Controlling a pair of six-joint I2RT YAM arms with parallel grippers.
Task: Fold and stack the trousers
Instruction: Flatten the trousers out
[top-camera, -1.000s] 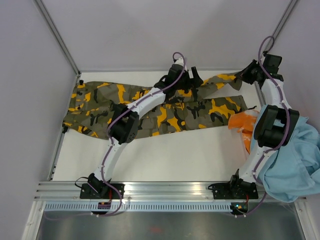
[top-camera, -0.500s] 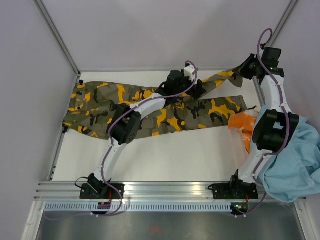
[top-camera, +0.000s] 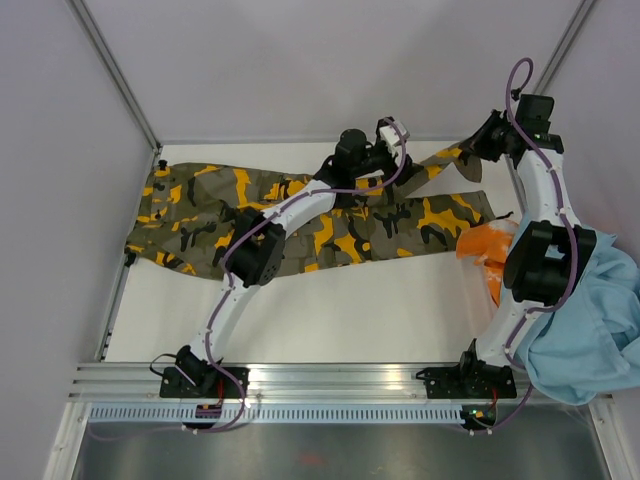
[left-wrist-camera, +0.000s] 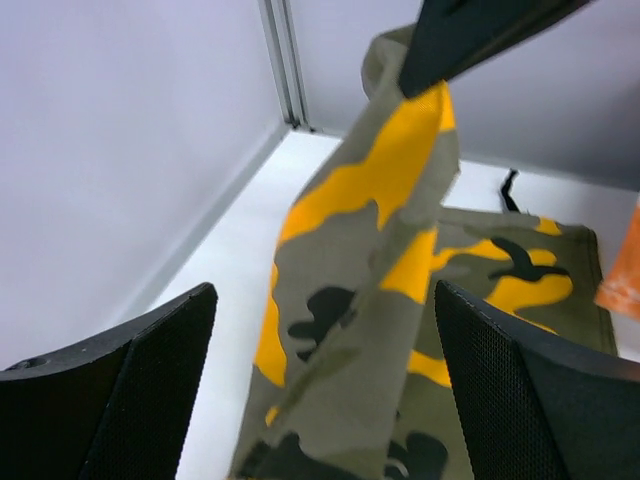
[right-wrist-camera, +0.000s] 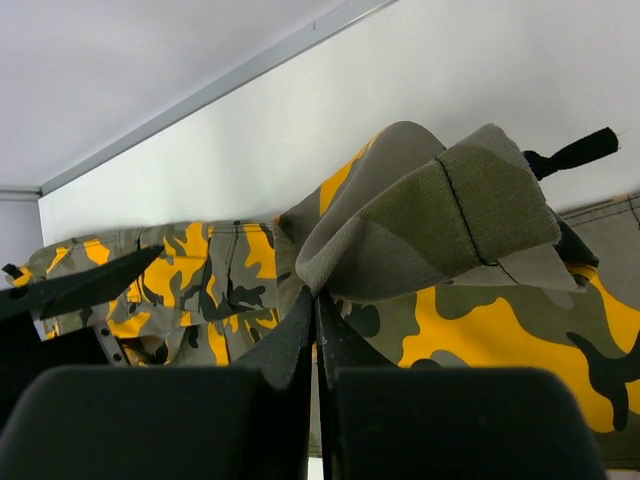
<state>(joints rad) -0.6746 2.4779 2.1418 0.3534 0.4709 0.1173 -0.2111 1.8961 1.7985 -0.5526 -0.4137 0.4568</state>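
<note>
Pinching one leg end, the right claw (right-wrist-camera: 315, 305) is clamped on the trousers (top-camera: 200, 215), holding that end up near the far right corner. The rest lies flat along the far side of the worktop (top-camera: 350, 310). The left claw (left-wrist-camera: 322, 292) is wide, straddling the raised leg, not gripping. An orange garment (top-camera: 482, 245) and a blue garment (top-camera: 590, 330) sit at the right edge.

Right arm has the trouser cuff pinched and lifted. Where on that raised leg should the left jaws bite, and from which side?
Take the raised leg of the trousers partway down, below the pinch of the right gripper, coming from the waistband side. In the left wrist view it hangs as a narrow strip framed by the open left gripper, so closing across it should catch it.
</note>
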